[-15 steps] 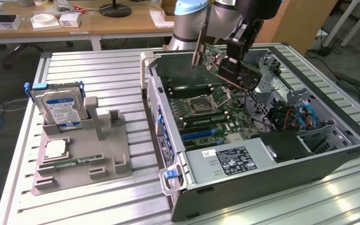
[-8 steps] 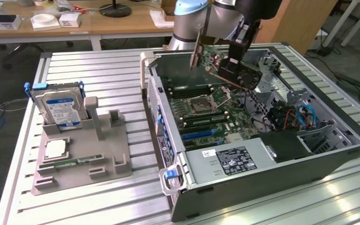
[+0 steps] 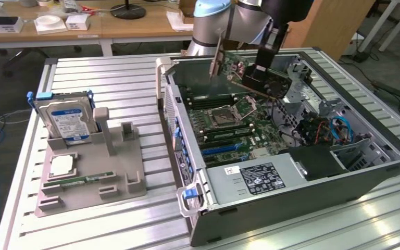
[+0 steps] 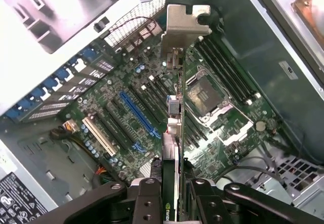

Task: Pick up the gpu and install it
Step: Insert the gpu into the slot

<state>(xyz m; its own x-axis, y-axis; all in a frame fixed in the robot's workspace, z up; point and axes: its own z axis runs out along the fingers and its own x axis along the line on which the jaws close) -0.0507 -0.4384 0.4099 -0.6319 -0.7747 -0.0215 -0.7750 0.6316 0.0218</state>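
The gpu, a thin card with a pale metal bracket at one end, hangs tilted in the air over the open computer case. My gripper is shut on the card. In the wrist view the gpu is seen edge-on, running from the fingers out to its bracket. Below it lies the motherboard, with a long blue slot a little to one side of the card's edge. The card touches nothing on the board.
The CPU socket, memory slots and a grey power supply sit inside the case. At the exterior view's left, a grey holder carries a blue-labelled hard drive, a chip and a green memory strip.
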